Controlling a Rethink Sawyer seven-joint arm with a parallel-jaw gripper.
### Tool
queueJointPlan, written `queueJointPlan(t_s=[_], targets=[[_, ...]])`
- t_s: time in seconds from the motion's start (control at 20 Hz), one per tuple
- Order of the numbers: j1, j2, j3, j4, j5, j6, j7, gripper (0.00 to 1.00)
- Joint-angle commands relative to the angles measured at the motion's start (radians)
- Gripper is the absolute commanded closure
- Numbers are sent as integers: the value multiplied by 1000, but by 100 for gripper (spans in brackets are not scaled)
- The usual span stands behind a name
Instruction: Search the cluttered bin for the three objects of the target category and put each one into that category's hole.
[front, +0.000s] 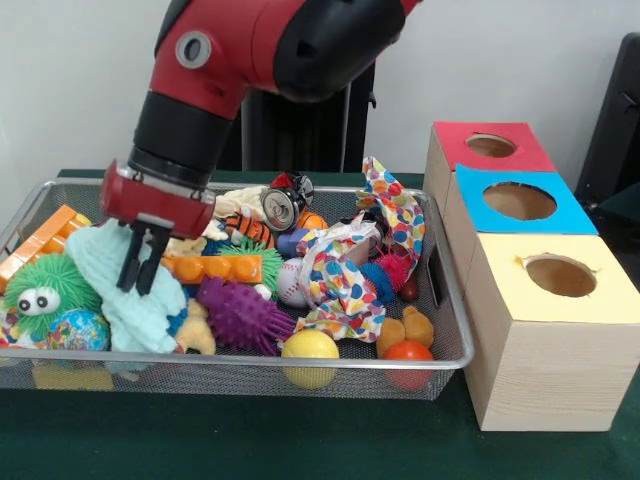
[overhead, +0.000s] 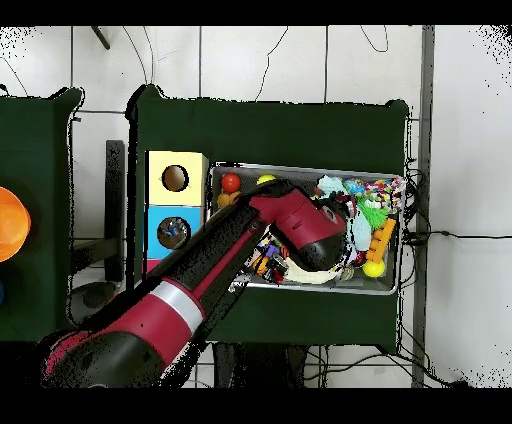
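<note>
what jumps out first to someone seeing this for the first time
The big red and black arm comes down from the top, its gripper touching a pale blue cloth at the left end of the wire mesh bin, which brims with bright toys. To the bin's right stand three wooden boxes topped red, blue and yellow, each with a round hole.

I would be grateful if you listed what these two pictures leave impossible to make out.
- Plastic bottles: none identifiable in either view; toys and cloth fill the bin.
- Overhead view: the arm covers the bin's middle.
- Front view: the light blue cloth hides what lies beneath the gripper.
</note>
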Motion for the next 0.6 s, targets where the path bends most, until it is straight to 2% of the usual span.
queueJointPlan(t_s=[0.05, 0.2, 0.6], targets=[[22, -162, 114, 120, 77, -229, 123, 100], [41, -196, 105, 163, 71, -266, 127, 100], [99, -205, 54, 201, 13, -394, 275, 100]])
